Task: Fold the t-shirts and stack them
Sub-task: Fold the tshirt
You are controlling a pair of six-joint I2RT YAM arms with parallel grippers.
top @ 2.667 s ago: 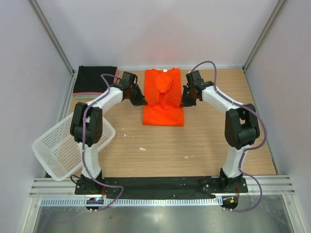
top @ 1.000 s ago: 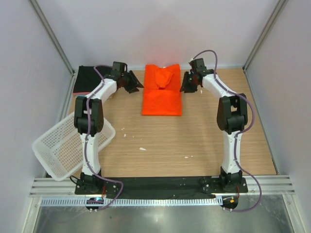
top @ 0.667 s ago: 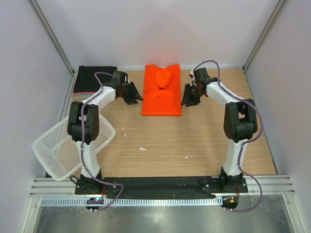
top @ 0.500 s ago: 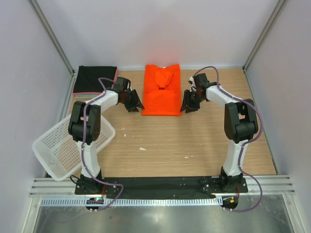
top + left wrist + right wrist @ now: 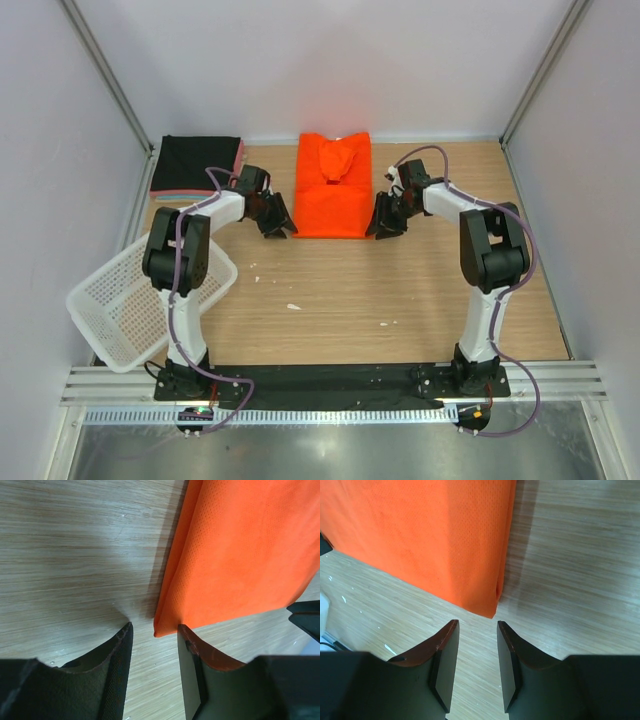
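Drawn back along the desk [image 5: 400, 300], your left claw [image 5: 278, 228] and right claw [image 5: 383, 228] stand parted, empty, at the near corners of the limp bright orange-red cloth t-shirt [image 5: 332, 200] lying far-centre; pinch there.

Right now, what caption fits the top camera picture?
Left gripper and right gripper, both open, flank the orange t-shirt.

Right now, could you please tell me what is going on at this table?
The robot is folding an orange t-shirt lying at the far middle of the table. The left end effector sits at its near left corner, the right end effector at its near right corner, both open, gripping nothing yet. A stack of folded shirts lies far left.
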